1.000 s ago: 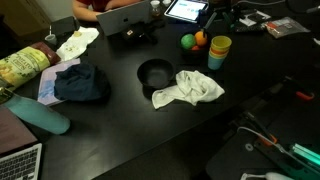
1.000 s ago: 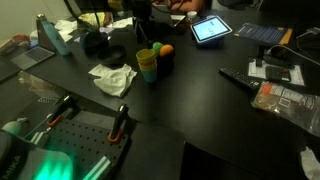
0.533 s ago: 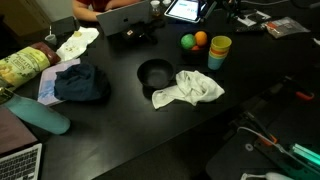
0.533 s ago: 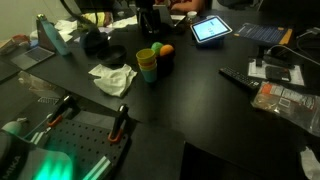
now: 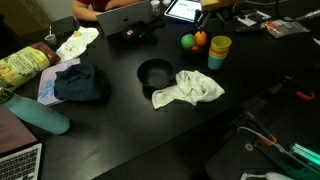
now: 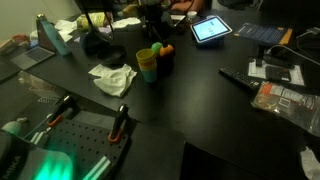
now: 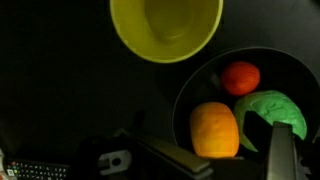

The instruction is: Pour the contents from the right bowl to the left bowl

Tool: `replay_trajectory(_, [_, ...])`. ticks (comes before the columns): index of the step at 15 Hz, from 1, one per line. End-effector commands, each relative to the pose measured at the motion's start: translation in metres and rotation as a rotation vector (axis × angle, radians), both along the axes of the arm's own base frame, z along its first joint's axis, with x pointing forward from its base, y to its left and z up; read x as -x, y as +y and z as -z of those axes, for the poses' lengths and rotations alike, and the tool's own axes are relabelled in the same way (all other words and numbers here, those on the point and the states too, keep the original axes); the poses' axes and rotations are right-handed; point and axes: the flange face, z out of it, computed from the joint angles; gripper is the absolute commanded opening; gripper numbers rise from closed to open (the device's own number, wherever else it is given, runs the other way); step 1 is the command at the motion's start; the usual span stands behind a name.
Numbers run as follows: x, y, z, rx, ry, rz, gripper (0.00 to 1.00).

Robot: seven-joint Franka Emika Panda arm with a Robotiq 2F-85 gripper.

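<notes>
At the lower right of the wrist view sits the right bowl (image 7: 192, 90), small, black and round. It holds 3 pieces: an orange piece (image 7: 214, 130) against its left wall, a green piece (image 7: 277, 110) toward the right, and a smaller red-orange ball (image 7: 240, 77) near the top. They look like light toy fruit, hard and rounded, so they should roll freely as soon as the bowl tips.

The bowl itself looks stiff, thin-walled, smooth and light, probably plastic. A pinch on the rim, 1 finger inside and 1 outside, seems the only way to hold it. The bare stretch of rim at the upper right of the bowl looks the safest spot, since the orange piece crowds the left wall. Held by 1 edge, so slick a bowl may swivel in the grip, which calls for a firm pinch and a slow tilt.

The gripper (image 7: 228, 160) hangs above the bowl at the bottom of the frame, its fingers spread and holding nothing. Just beside the bowl, at the upper middle of the frame, stands a yellow cup (image 7: 130, 30), empty and close enough to be knocked.

In an exterior view the left bowl (image 5: 155, 75) lies empty at the middle of the frame, well apart from the right bowl. A white cloth (image 5: 192, 88) lies just beside its right side, perhaps touching, on the dark counter (image 5: 120, 130).
</notes>
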Motion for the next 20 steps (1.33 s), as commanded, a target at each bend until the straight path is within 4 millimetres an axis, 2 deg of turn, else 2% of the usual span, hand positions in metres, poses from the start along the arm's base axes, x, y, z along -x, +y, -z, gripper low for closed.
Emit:
replay_trajectory(1, [-0.007,-0.004,0.022,0.001,-0.023,0.02,1.0])
replay_trajectory(5, [-0.003,-0.005,0.047,-0.032,-0.037,0.048,1.0])
replay_trajectory(8, [-0.002,-0.005,0.058,-0.043,-0.053,0.067,1.0])
replay_trajectory(9, [-0.003,-0.004,0.058,-0.043,-0.058,0.065,0.75])
replay_trajectory(10, [-0.003,-0.004,0.059,-0.041,-0.061,0.065,0.75])
replay_trajectory(18, [0.0,-0.006,0.055,-0.041,-0.045,0.084,0.11])
replay_trajectory(20, [0.0,-0.004,0.053,-0.038,-0.036,0.085,0.04])
